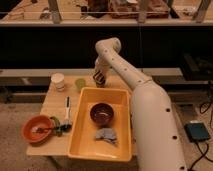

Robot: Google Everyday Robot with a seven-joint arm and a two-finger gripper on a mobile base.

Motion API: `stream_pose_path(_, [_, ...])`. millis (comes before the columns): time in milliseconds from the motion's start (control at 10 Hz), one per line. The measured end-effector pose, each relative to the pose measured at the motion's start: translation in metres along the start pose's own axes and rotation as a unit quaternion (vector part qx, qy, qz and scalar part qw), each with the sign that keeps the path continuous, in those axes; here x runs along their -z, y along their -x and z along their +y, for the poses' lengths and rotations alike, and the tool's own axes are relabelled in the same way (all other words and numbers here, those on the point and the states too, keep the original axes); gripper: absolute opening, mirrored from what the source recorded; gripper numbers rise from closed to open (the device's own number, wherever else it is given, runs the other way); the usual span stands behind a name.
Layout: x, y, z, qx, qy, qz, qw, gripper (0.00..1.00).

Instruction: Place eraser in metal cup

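The small dark thing with pale streaks is my gripper's fingers. They hang over the back of the wooden table point(52, 102), just behind the yellow tub point(82, 145). My gripper point(99, 71) is at the end of the white arm point(125, 70) that reaches in from the right. I cannot make out the metal cup or the eraser; the gripper hides whatever is under it.
A white paper cup point(58, 81) and a pale green lid point(80, 83) stand left of my gripper. The tub holds a dark red bowl point(102, 113) and a grey cloth point(106, 134). An orange bowl point(37, 129) and a white pen point(67, 107) lie at the left.
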Motion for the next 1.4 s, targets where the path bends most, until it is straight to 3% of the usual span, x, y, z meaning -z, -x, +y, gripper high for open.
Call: stream_pose_path(1400, [-0.016, 0.001, -0.009, -0.007, -0.005, -0.013, 0.9999, 0.00])
